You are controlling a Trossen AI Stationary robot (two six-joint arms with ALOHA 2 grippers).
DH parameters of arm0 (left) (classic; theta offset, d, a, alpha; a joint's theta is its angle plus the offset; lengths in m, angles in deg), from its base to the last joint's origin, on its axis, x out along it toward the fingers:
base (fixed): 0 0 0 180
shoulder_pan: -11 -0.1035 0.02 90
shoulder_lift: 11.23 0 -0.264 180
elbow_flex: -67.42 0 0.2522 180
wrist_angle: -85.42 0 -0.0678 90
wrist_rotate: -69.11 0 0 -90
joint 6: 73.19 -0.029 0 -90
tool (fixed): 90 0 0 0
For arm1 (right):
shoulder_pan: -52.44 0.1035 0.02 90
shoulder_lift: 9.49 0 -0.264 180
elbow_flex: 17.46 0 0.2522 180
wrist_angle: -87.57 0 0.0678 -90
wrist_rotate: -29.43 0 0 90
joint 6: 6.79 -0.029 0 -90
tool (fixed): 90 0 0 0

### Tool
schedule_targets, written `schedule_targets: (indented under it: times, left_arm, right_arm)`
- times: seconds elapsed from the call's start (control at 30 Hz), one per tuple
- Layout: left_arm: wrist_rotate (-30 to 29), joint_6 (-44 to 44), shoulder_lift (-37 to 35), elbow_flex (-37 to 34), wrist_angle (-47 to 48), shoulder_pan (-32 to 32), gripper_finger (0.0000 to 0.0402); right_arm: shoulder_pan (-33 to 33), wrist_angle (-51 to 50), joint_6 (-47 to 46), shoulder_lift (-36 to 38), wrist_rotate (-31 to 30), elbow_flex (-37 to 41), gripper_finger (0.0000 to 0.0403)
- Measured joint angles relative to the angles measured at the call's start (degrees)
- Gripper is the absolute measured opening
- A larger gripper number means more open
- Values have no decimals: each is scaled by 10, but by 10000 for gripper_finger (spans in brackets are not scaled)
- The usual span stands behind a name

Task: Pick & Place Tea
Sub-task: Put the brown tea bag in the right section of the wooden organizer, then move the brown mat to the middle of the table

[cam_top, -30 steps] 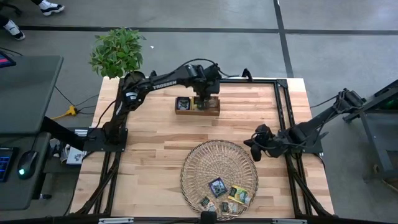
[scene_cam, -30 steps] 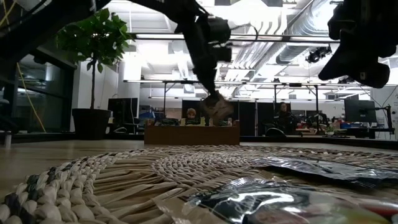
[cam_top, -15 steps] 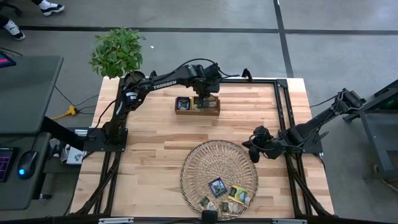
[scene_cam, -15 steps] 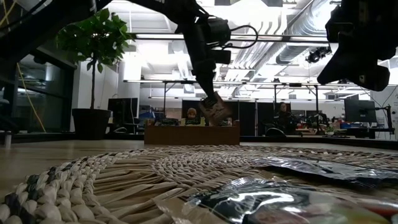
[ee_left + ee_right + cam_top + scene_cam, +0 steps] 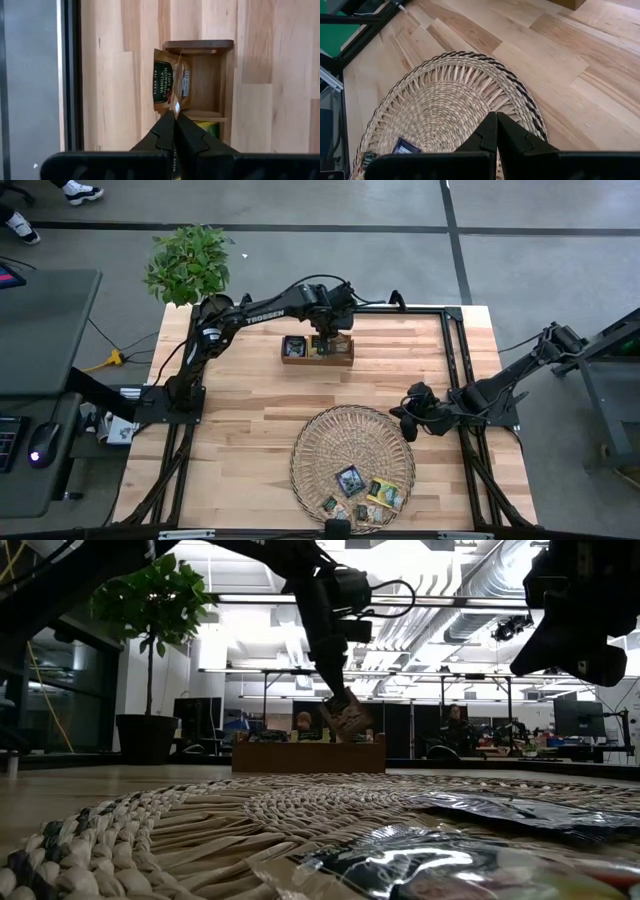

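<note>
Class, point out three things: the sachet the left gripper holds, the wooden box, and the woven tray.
sachet [image 5: 164, 82], left wrist view, printed face.
wooden box [image 5: 318, 360], high view, front wall.
woven tray [image 5: 330, 442], high view, bare weave.

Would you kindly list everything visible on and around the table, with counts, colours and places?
Tray: one, tan woven, round, near table edge.
Sachets in tray: about five, dark, green and yellow, at the tray's near side.
Box: one, brown wood, compartments, far middle of table; holds a few sachets.
Held sachet: one, brown with dark label, over the box.
Table: one, light wood.
Plant: one, green, far left corner.
Mouse: one, dark, side desk at left.
Left claw: shut on the held sachet.
Right claw: shut, empty, above the tray's right rim.
</note>
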Motion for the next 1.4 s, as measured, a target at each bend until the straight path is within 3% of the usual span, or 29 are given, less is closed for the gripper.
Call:
schedule_targets:
  times: [0.63,1.07,1.4]
  left_arm:
    - [20,2,0,0,-3,0,3]
    - [11,18,0,0,-12,0,120]
    - [-7,65,-5,0,-34,-1,120]
  right_arm:
    - [0,-1,7,0,13,0,0]
    - [0,-1,10,0,13,0,0]
    - [0,-1,11,0,13,-1,0]
